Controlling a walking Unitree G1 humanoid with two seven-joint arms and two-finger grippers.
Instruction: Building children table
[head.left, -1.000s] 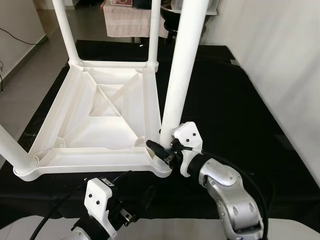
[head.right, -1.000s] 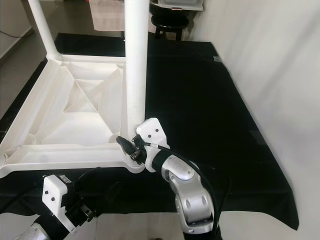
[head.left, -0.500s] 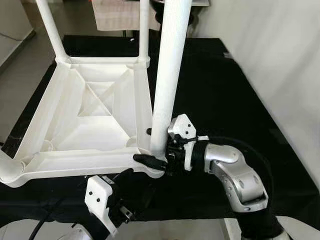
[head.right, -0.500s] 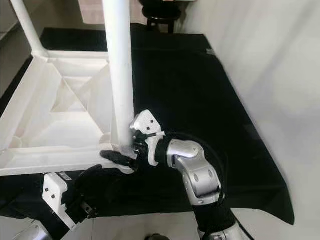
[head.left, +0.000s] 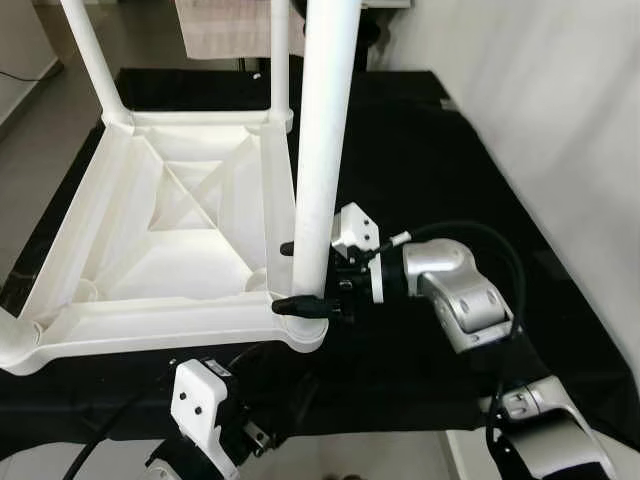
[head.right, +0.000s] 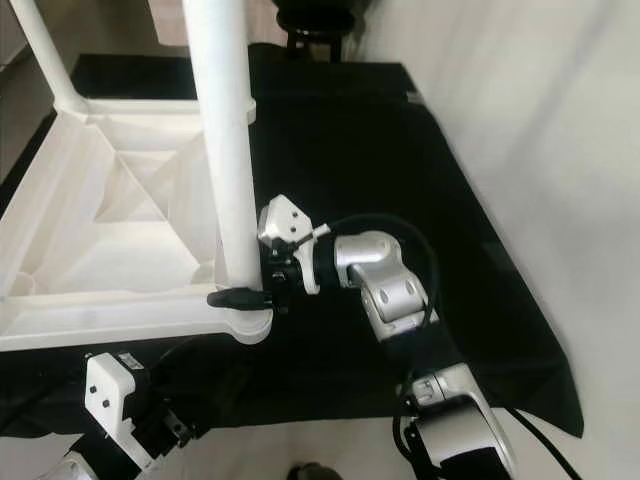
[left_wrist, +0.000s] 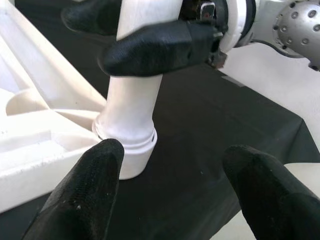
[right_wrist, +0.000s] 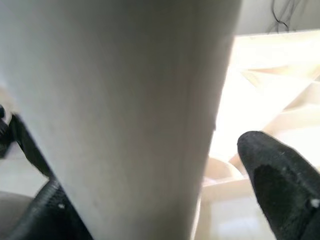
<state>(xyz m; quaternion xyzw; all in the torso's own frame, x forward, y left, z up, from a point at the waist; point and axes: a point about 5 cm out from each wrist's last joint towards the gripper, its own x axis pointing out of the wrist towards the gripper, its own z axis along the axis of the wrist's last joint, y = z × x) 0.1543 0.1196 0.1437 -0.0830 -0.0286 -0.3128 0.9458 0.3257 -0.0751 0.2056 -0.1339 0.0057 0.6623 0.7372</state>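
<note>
Nearest, left end effector low at the counter's front edge, fingers spread, holding nothing. Just beyond, right end effector open around an upright white leg, seated in the near corner socket of the upturned tabletop on the black-draped counter.

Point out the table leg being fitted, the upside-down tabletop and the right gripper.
table leg (head.left: 318, 140), left eye view, middle of the white shaft.
tabletop (head.left: 180, 215), left eye view, ribbed underside near the centre.
right gripper (head.left: 298, 277), left eye view, between the black fingers around the leg's base.
</note>
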